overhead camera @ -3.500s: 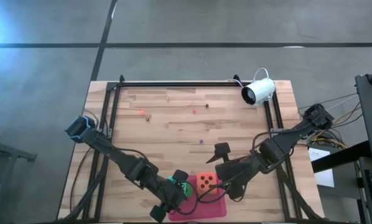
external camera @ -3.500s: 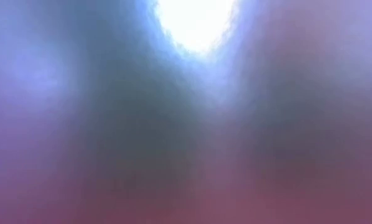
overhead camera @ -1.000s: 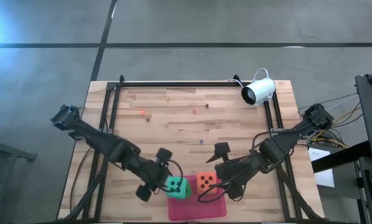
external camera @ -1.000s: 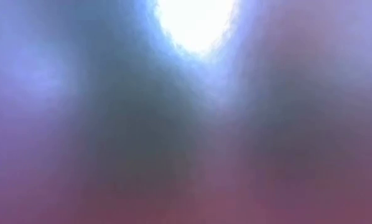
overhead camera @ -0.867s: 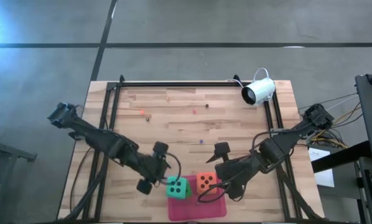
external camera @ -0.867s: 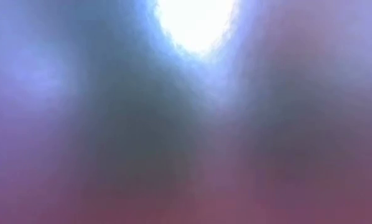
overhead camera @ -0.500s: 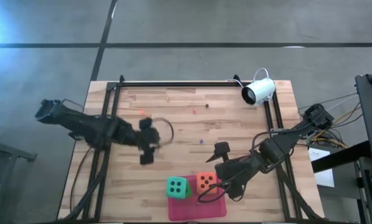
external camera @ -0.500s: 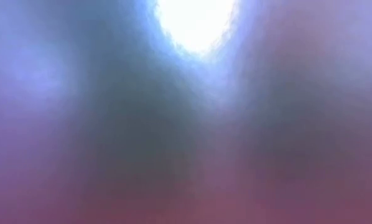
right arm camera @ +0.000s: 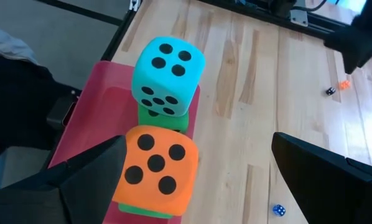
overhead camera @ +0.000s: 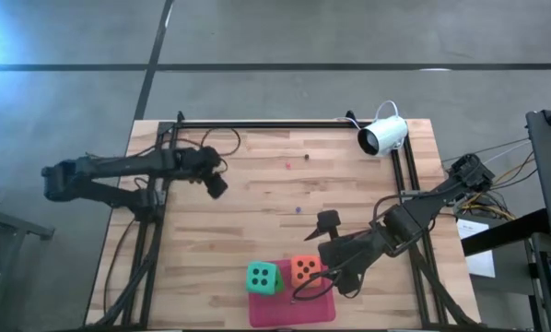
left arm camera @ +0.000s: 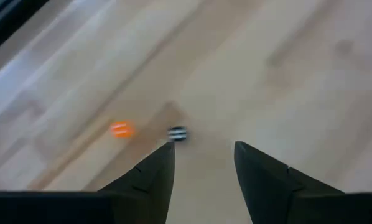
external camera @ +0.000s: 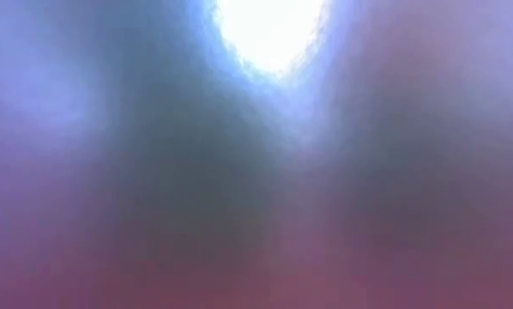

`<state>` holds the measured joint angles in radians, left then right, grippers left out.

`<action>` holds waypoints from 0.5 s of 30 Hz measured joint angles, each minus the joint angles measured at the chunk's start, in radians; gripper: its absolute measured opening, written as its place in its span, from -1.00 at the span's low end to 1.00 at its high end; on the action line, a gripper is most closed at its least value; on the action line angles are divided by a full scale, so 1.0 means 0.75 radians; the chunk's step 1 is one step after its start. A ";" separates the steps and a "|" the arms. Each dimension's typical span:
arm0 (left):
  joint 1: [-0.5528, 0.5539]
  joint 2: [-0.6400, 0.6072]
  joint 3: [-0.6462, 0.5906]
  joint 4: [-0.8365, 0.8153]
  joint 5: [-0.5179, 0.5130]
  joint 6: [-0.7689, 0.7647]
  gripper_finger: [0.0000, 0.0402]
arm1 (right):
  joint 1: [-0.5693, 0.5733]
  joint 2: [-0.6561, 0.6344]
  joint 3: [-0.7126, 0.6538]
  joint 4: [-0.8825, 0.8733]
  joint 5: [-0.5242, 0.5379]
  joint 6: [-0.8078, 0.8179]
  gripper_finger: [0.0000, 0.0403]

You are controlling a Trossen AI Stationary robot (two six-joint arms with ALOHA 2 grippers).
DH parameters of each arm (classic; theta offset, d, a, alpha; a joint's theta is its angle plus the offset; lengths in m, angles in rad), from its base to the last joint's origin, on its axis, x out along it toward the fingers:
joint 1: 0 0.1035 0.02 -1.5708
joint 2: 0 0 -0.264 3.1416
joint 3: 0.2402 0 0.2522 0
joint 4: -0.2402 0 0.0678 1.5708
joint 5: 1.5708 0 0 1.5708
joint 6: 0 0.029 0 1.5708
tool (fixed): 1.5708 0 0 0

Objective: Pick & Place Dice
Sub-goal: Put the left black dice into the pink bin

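High view first, far left: your left end effector (overhead camera: 215, 183) hangs over the back-left of the tabletop (overhead camera: 349, 184), well apart from the mat (overhead camera: 294, 309). Its wrist view shows the fingers (left arm camera: 150, 174) spread, nothing between them, with a tiny orange die (left arm camera: 120, 129) and a tiny dark die (left arm camera: 178, 133) just ahead on the wood. Those specks are part of your job as far as I can judge, so reach down for one.

Move along to the near edge. The teal die (overhead camera: 263, 278) sits on a green die (right arm camera: 163, 119) at the mat's left side, and the orange die (overhead camera: 304, 269) tops a second green die (right arm camera: 145, 211) just beside it. Both stacks stand on the mat and look settled.

Rightmost, your right end effector (overhead camera: 329, 256) waits by the orange die, fingers spread wide and gripping nothing; in its wrist view one finger (right arm camera: 89, 171) lies very near that die.

The placing looks unfinished, so the step in hand is probably picking up a tiny die with the left arm. Lift the right arm straight up before you swing it sideways, or that near finger may topple the orange stack.
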<state>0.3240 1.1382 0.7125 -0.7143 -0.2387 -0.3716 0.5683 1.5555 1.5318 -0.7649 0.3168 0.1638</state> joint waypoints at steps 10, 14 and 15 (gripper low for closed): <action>0.160 0.180 -0.009 0.139 0.023 0.111 -0.08 | 0.000 0.000 0.000 0.018 0.000 -0.032 0.99; 0.166 0.260 -0.008 0.151 0.031 0.123 -0.05 | 0.001 0.000 0.000 0.027 0.000 -0.036 0.99; 0.171 0.271 -0.008 0.150 0.030 0.123 -0.04 | 0.001 0.000 0.000 0.027 0.000 -0.035 0.99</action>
<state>0.4523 1.3417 0.7067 -0.6019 -0.2165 -0.2796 0.5694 1.5555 1.5318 -0.7450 0.3168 0.1377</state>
